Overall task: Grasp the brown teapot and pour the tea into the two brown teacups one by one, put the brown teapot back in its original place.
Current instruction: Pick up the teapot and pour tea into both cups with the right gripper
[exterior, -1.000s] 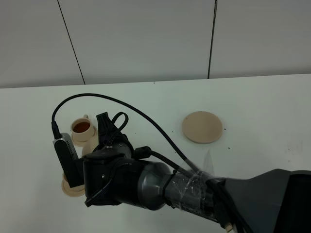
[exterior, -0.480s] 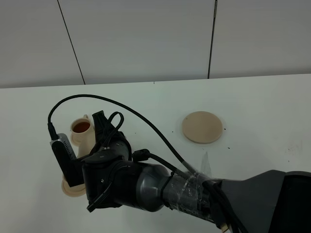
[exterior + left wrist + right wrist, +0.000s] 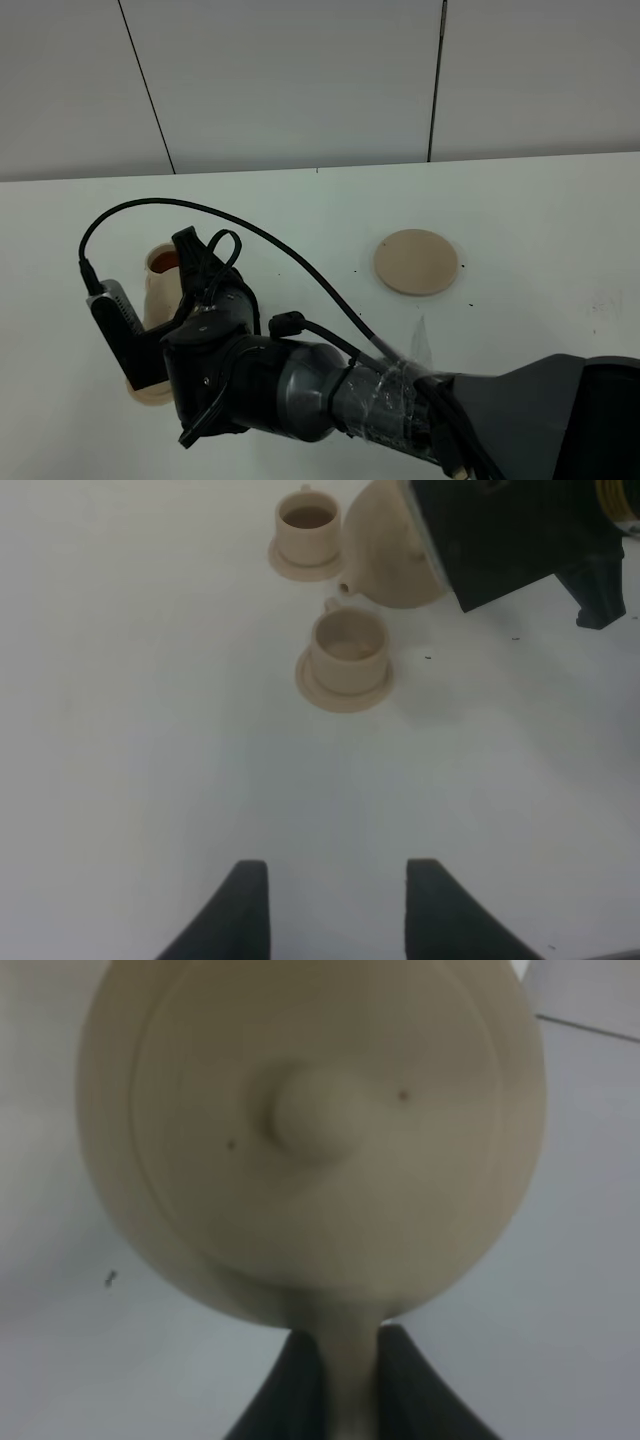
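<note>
- Grip first: the right gripper (image 3: 348, 1385) is clamped on the loop handle of the brown teapot (image 3: 310, 1130), one dark finger on either side of it. In the right wrist view we look straight at the lid and its knob.
- In the high view we see the right arm reaching across to the left side of the table (image 3: 540, 210). Its bulk hides most of the pot, and only a strip of tan shows at the arm's far edge.
- From the left wrist view we see the pot hanging tilted, spout downward. The spout tip lies between the two cups, just beside the rim of the near teacup (image 3: 348, 645) on its handle side.
- The far teacup (image 3: 308, 522) holds dark brown liquid. The near one looks empty. Each cup stands on its own small saucer.
- The left gripper (image 3: 335, 910) has its jaws apart, holds nothing, and sits over bare table well apart from both cups.
- The wide round saucer (image 3: 417, 262) lies flat behind the arm, well apart from the pot.
- A black cable (image 3: 250, 225) arcs above the arm.
</note>
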Motion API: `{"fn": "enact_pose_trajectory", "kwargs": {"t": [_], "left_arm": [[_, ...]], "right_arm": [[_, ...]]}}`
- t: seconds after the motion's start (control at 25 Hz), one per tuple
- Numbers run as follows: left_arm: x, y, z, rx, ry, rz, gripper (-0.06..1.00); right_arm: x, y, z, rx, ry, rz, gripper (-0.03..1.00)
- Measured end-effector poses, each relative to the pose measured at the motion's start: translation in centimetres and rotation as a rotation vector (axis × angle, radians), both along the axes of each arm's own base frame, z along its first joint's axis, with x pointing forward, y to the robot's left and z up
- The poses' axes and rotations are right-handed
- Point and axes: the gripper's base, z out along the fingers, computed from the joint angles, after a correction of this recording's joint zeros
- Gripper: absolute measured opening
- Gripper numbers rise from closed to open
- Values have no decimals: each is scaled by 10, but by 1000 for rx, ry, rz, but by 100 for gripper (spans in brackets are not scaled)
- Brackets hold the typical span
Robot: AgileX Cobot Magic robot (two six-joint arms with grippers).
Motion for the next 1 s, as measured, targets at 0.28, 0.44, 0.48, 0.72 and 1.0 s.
{"fn": "enact_pose_trajectory", "kwargs": {"t": [0.28, 0.44, 0.48, 0.72, 1.0], "left_arm": [[0, 0, 0, 0, 0, 0, 39], [0, 0, 0, 0, 0, 0, 39], [0, 0, 0, 0, 0, 0, 39], [0, 0, 0, 0, 0, 0, 39], [0, 0, 0, 0, 0, 0, 39]], "right_arm": [[-3, 3, 1, -6, -18, 14, 9], [-2, 2, 2, -16, -30, 8, 9], [-2, 2, 2, -19, -35, 9, 9], [-1, 2, 0, -39, -58, 16, 9], [-2, 3, -12, -80, -71, 18, 9]]}}
